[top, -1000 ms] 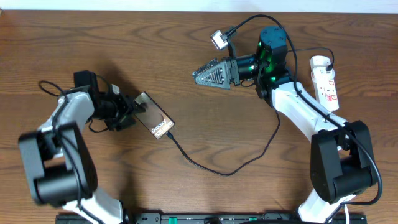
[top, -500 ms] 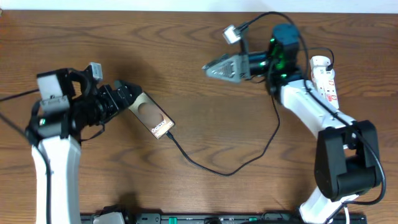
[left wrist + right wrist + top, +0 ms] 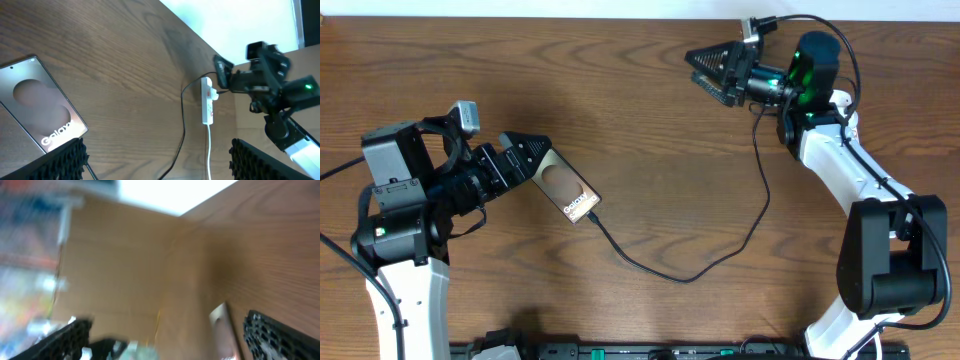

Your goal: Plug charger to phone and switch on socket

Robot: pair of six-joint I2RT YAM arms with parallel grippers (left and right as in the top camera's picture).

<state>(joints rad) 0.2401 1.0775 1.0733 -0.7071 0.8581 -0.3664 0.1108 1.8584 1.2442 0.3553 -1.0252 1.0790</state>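
The phone (image 3: 567, 190) lies flat on the wooden table, shiny face up with white lettering; the left wrist view has it as the phone (image 3: 40, 115) at the left edge. The charger (image 3: 670, 276), a thin black cable, runs from the phone's lower end in a loop toward the right arm. In the left wrist view the charger (image 3: 182, 125) leads to the white socket (image 3: 207, 102), a white plug in it. My left gripper (image 3: 528, 160) stands open at the phone's upper end, holding nothing. My right gripper (image 3: 708, 66) is open, raised at the far edge. The right arm hides the socket overhead.
The table's far edge (image 3: 620, 18) runs just behind the right gripper. A white cord (image 3: 209, 150) trails from the socket toward the near side. The right wrist view is blurred and shows wood, a pale slab and both dark fingers (image 3: 280, 335).
My left gripper has opened and drawn back and up from the phone, which stays put. My right arm has swung up and toward the far right edge, still open.
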